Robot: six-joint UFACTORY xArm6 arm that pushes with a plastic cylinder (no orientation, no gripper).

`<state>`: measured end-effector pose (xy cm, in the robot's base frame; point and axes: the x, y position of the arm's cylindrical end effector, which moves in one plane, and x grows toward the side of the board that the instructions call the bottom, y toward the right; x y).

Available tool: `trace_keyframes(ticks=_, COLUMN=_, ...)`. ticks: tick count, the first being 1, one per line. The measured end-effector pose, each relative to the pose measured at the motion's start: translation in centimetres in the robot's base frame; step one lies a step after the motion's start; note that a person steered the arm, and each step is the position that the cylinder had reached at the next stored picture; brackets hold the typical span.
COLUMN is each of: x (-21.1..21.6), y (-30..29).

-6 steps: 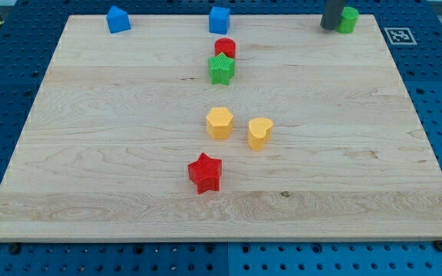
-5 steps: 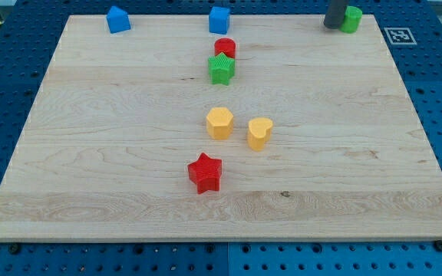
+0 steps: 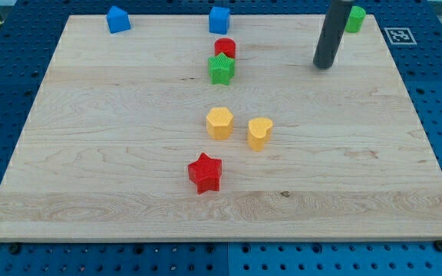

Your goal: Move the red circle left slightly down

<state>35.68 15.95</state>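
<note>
The red circle [image 3: 225, 47] sits near the board's top centre, touching the green star [image 3: 221, 69] just below it. My tip [image 3: 324, 66] is on the board well to the right of the red circle and slightly lower, apart from every block. The dark rod rises from it toward the view's top. A green block [image 3: 354, 18] stands at the top right, just behind the rod.
Two blue blocks [image 3: 117, 19] [image 3: 219, 20] stand along the top edge. A yellow hexagon [image 3: 219, 123] and another yellow block [image 3: 259, 133] sit mid-board. A red star [image 3: 205, 172] lies below them. The wooden board [image 3: 90, 153] rests on a blue pegboard.
My tip has moved from beside the green block at the top right down the view and slightly left. The green block has moved slightly right; no other block has moved.
</note>
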Motion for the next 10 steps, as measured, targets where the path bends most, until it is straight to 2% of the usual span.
trace_keyframes(ticks=2, x=1.3, y=-1.0)
trace_keyframes(ticks=3, x=0.7, y=-6.2)
trace_keyframes(ticks=5, x=-4.4, y=-8.5)
trace_keyframes(ticks=6, x=-6.7, y=-12.6)
trace_keyframes(ticks=8, x=-6.7, y=-20.1)
trace_keyframes(ticks=10, x=-5.6, y=-22.9)
